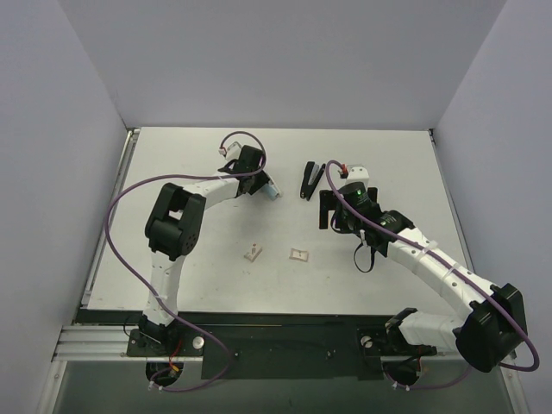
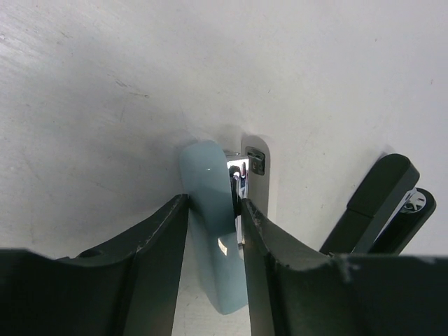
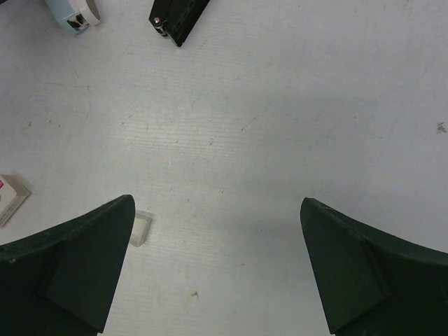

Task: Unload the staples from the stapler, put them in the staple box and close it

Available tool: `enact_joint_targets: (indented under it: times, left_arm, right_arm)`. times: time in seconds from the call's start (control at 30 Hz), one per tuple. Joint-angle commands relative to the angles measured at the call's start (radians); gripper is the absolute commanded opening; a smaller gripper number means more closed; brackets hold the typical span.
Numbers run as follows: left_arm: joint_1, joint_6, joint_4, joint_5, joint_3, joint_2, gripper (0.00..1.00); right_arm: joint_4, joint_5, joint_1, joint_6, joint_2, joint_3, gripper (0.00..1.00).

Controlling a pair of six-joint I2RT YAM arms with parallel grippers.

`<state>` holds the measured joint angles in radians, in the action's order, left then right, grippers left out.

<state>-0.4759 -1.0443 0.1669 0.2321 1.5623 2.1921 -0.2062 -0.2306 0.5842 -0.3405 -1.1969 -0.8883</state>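
The black stapler lies open in a V at the table's middle back. It also shows at the right of the left wrist view and at the top of the right wrist view. My left gripper is to its left, apart from it. In the left wrist view the gripper is closed around a small light blue stapler with chrome inside. My right gripper is just in front of the black stapler. It hangs wide open and empty over bare table in the right wrist view.
Two small whitish boxes lie on the table in front of the staplers. One of them sits beside my right gripper's left finger. The light blue stapler shows at the right wrist view's top left. Grey walls enclose the table.
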Motion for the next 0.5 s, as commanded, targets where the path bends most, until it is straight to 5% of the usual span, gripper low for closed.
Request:
enact_joint_targets:
  times: [0.0,0.2,0.47]
  left_arm:
    - [0.005,0.001,-0.012,0.003,0.018,0.020,0.40]
    - [0.006,0.012,-0.030,-0.008,-0.001,0.005,0.02]
    - [0.008,0.069,-0.085,-0.023,-0.060,-0.083,0.00]
  right_arm:
    - [-0.018,-0.024,0.006,0.003,-0.009,-0.020,0.99]
    - [-0.024,-0.029,0.008,0.001,-0.010,-0.024,0.99]
    - [-0.041,-0.027,0.011,-0.005,-0.003,-0.037,0.99]
